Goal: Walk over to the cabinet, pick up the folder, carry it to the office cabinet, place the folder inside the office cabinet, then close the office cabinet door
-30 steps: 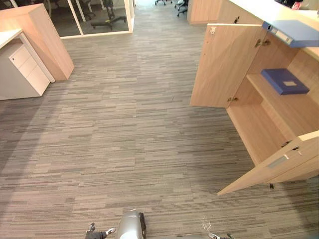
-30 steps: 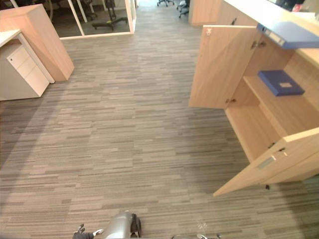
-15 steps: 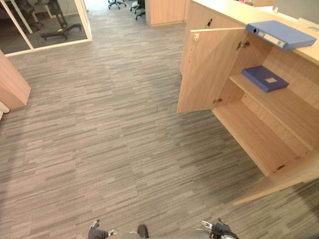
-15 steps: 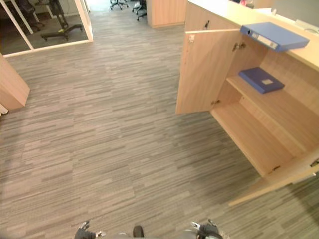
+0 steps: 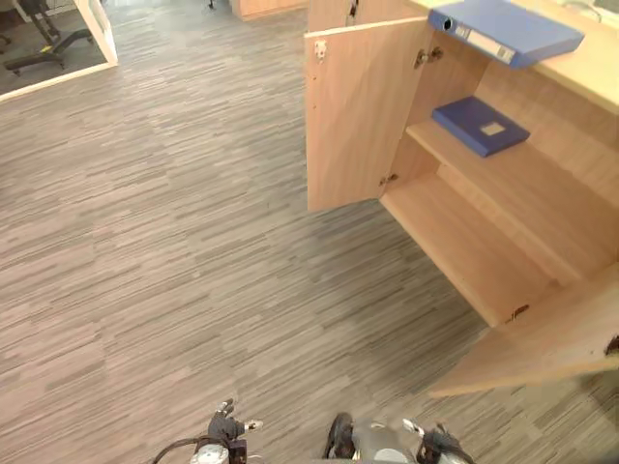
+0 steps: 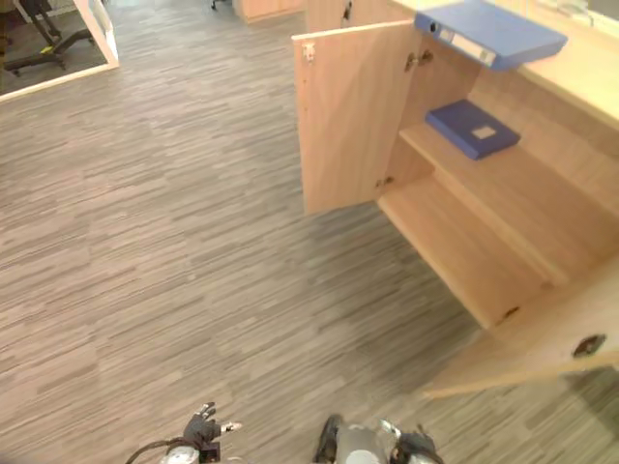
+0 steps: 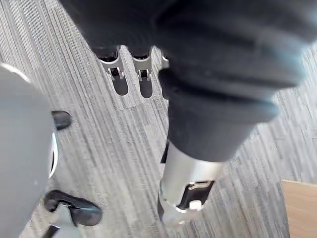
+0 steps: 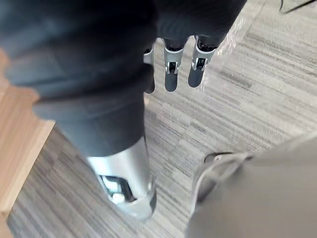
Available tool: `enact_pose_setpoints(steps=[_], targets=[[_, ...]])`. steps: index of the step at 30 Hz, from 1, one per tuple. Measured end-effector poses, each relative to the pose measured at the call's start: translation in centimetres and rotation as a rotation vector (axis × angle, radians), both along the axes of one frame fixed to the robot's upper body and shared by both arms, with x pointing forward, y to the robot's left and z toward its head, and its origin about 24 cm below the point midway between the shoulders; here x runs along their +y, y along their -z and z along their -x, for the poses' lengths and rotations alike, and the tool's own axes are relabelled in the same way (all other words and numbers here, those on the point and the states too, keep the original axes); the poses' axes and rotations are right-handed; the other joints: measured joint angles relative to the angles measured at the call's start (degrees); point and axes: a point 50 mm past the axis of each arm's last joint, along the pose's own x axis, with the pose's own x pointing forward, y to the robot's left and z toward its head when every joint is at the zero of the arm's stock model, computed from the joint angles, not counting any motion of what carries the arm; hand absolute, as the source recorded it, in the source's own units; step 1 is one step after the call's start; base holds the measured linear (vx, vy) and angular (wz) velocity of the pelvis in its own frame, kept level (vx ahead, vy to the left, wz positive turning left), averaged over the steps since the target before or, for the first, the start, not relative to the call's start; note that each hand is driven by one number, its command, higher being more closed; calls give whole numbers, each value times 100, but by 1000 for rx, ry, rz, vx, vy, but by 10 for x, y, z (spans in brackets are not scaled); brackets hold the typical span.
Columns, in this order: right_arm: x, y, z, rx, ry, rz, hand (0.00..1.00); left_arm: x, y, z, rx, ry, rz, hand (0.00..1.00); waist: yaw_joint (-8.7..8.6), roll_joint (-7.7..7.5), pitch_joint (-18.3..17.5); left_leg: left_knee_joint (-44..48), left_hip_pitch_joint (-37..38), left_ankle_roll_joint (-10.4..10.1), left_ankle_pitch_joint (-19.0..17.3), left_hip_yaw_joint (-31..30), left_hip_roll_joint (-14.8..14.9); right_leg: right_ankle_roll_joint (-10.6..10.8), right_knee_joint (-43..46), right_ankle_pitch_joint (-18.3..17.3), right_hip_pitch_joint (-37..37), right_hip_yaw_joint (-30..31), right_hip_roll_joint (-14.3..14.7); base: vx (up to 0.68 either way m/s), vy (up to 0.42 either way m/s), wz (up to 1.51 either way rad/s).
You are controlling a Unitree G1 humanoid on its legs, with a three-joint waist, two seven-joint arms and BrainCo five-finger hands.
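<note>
At the right of the scene, a pale wood cabinet [image 5: 464, 253] stands with both doors swung open: the far door [image 5: 360, 114] and the near door [image 5: 546, 346]. A light blue lever-arch folder [image 5: 507, 29] lies flat on the cabinet's top, and its spine end appears to overhang the opening. A darker blue folder [image 5: 481, 126] lies on the upper shelf [image 5: 517, 191] inside. Which of the two the task means cannot be told for certain; the one on top is the likelier pick.

At the near edge, the left hand [image 5: 226, 427] and the right hand [image 5: 441, 448] hang low over the striped carpet [image 5: 164, 251], well apart from the cabinet. The left hand's fingers [image 7: 117, 69] and the right hand's fingers [image 8: 170, 69] are straight and relaxed, grasping nothing.

The step in hand is judged to be the approach walk. To do it well, the robot should turn to face the opening squarely and enter between the doors, keeping clear of the near door, which juts into the path. It should halt where the top is within reach without leaning, and raise the hands only once halted.
</note>
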Motion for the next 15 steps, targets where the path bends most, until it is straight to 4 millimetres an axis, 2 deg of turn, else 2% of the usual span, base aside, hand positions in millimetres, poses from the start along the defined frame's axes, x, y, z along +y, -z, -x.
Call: enact_pose_setpoints(steps=[1, 2, 3, 4, 6, 7, 8, 9, 11, 12, 13, 14, 15], targets=[[0, 1, 5, 12, 5, -1, 0, 2, 0, 2, 1, -29, 5, 0, 12, 10, -14, 711, -252, -1, 4, -46, 141, -56, -65, 15, 166, 62, 73, 474, -233, -55], [-3, 1, 10, 27, 15, 1, 0, 4, 1, 7, 1, -90, 22, 0, 28, 86, -47, 2028, -636, -54, -3, -124, 346, -96, -227, -6, 401, 243, 245, 389, -94, -89], [-5, 1, 12, 32, 27, 0, 0, 4, 2, 12, 7, -118, 32, 0, 38, 127, -71, 2754, -830, -67, -13, -154, 421, -113, -347, -16, 576, 417, 353, 473, -24, -119], [-6, 1, 13, 30, 46, -5, 0, 4, 2, 13, 7, -144, 42, 0, 39, 173, -90, 3335, -984, -24, -57, -73, 419, -155, -492, -41, 825, 667, 431, 458, 32, -97], [-5, 1, 12, 27, 45, -8, 0, 4, -1, 7, -23, -162, 48, 0, 83, 156, -72, 3655, -1167, 191, -218, 133, 383, -162, -720, -50, 1154, 1001, 474, 444, 39, -95], [-4, 1, 10, 24, 34, -8, 0, 3, -4, 1, -60, -171, 54, 0, 174, 134, -59, 3591, -1390, 375, -336, 223, 303, -159, -855, -52, 1322, 1289, 456, 373, 80, -136], [-4, 0, 5, 13, 28, -7, 0, 1, -7, -4, -86, -178, 58, 0, 278, 121, -50, 3257, -1634, 471, -437, 203, 197, -154, -920, -49, 1425, 1595, 394, 339, 106, -132], [-3, 0, 1, 7, 26, -9, 0, 2, -8, -5, -93, -187, 58, 0, 315, 98, -34, 2997, -1728, 474, -484, 176, 138, -149, -924, -53, 1473, 1723, 333, 298, 163, -133], [6, 0, -7, -15, 23, -25, 0, 7, -11, -8, -127, -261, 70, 0, 387, -12, 49, 1814, -1895, 453, -462, -140, -161, -66, -932, -89, 1726, 1971, 29, 360, 268, -122], [12, 0, -8, -23, 18, -33, 0, 9, -11, -6, -143, -348, 91, 0, 433, -63, 58, 670, -1917, 485, -214, -543, -432, 168, -943, -202, 1866, 1966, -257, 390, 319, -101], [13, 0, -8, -27, 16, -34, 0, 9, -11, -5, -146, -388, 102, 0, 434, -60, 60, 235, -1925, 501, -59, -731, -502, 287, -956, -270, 1935, 1973, -357, 355, 304, -88], [14, 0, -9, -30, 13, -35, 0, 10, -10, -2, -149, -453, 118, 0, 438, -45, 50, -390, -1915, 521, 199, -975, -571, 497, -964, -391, 2033, 1986, -484, 337, 322, -60], [16, 0, -7, -35, 5, -35, 0, 11, -8, 4, -146, -557, 150, 0, 476, -56, 39, -614, -1772, 364, 1185, -1048, -658, 657, -943, -468, 2159, 2106, -644, 358, 350, -54]])
